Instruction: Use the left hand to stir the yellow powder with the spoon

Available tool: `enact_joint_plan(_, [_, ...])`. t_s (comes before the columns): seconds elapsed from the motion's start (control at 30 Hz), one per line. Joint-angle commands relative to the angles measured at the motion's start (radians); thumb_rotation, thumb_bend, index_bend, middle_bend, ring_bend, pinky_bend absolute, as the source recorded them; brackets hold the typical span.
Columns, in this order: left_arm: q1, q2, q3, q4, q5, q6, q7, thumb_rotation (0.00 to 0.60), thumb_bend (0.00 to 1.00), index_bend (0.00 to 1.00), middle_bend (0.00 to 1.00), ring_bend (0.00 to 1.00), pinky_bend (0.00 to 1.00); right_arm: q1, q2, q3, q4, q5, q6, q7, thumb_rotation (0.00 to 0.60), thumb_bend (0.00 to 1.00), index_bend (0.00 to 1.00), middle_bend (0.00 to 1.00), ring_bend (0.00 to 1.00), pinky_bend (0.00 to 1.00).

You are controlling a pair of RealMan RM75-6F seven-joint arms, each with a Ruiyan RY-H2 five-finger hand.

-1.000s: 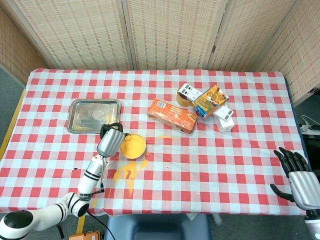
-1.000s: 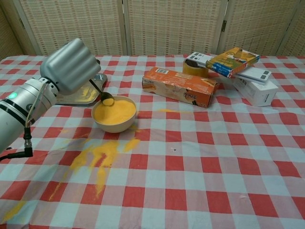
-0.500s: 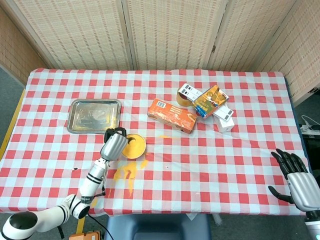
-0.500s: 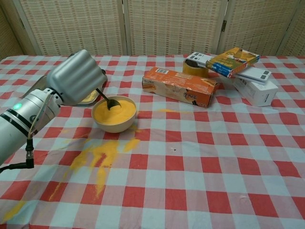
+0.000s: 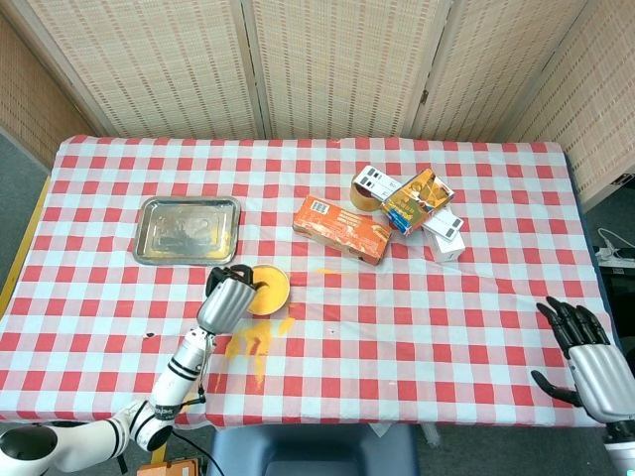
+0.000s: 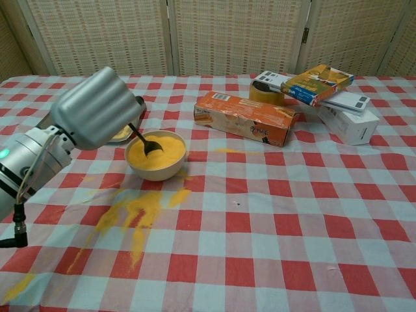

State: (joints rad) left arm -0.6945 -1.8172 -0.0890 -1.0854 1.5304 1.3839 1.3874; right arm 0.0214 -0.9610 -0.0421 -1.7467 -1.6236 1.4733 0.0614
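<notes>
The bowl [image 6: 156, 156] sits just left of the middle of the table [image 6: 292, 214], with spilled yellow powder [image 6: 133, 211] on the cloth just in front of it. A metal tray [image 5: 188, 228] lies behind it to the left. The orange box [image 6: 246, 117] stands behind it to the right, and a pile of boxes [image 6: 322, 91] sits farther back. The front right side is open cloth.

Table with red-white checked cloth [image 5: 476, 327]. On it: flat metal tray [image 5: 188, 229] at 9 o'clock, cream bowl of yellow powder [image 5: 268, 291] centre-left, spilled yellow powder [image 5: 250, 344] at its 6 o'clock, orange carton [image 5: 340, 229] centre, stacked boxes [image 5: 422, 208] and tape roll [image 5: 364, 195] at 1 o'clock.
</notes>
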Motion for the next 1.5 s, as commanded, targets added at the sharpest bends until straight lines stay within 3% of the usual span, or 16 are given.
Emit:
enact_joint_plan(0.03, [0.009,0.013,0.000,-0.025,0.010,0.011,0.010,0.600,0.49,0.91,1.00,1.00,1.00,-0.002,0.001,-0.003,-0.001,-0.005,0.003,0.000,0.600,0.15,0.00,0.00,0.00,0.00])
enact_joint_plan(0.27, [0.006,0.025,-0.035,-0.064,0.010,0.021,0.018,0.600,0.49,0.91,1.00,1.00,1.00,-0.004,0.002,-0.004,0.000,-0.008,0.008,0.003,0.600,0.15,0.00,0.00,0.00,0.00])
enact_joint_plan(0.67, [0.025,0.008,-0.015,-0.071,0.010,-0.004,0.051,0.600,0.49,0.91,1.00,1.00,1.00,-0.008,0.007,-0.007,0.001,-0.022,0.021,0.012,0.600,0.15,0.00,0.00,0.00,0.00])
enact_joint_plan(0.87, [0.024,-0.024,-0.008,-0.009,0.007,-0.033,0.046,0.600,0.49,0.91,1.00,1.00,1.00,-0.009,0.008,-0.008,0.002,-0.024,0.023,0.015,0.600,0.15,0.00,0.00,0.00,0.00])
enact_joint_plan(1.5, [-0.030,-0.093,-0.067,0.241,-0.039,-0.098,-0.021,0.600,0.49,0.91,1.00,1.00,1.00,-0.004,0.003,0.008,0.001,0.014,0.010,0.001,0.600,0.15,0.00,0.00,0.00,0.00])
